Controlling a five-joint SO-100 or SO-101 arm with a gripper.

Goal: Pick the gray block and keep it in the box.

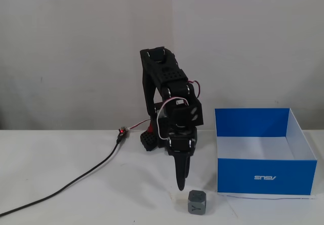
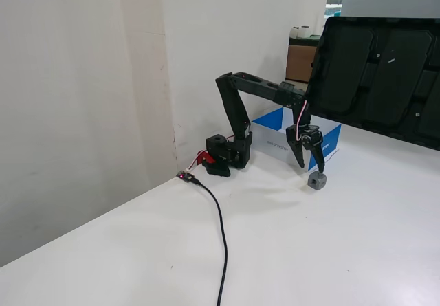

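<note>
The gray block (image 1: pixel 197 202) is a small dark-gray cube with a "Y" on its front face. It sits on the white table just left of the box's front corner. It also shows in a fixed view (image 2: pixel 317 179). The box (image 1: pixel 263 177) has blue walls, a white inside and a white logo, and looks empty; in a fixed view (image 2: pixel 273 122) it stands behind the arm. My gripper (image 1: pixel 180 186) points straight down, just above and slightly left of the block. In a fixed view (image 2: pixel 311 168) its jaws are spread apart and hold nothing.
The arm's black base (image 2: pixel 223 158) stands by the wall. A black cable (image 1: pixel 76 181) runs from it across the table to the front left. A large black panel (image 2: pixel 385 79) stands at the right behind the box.
</note>
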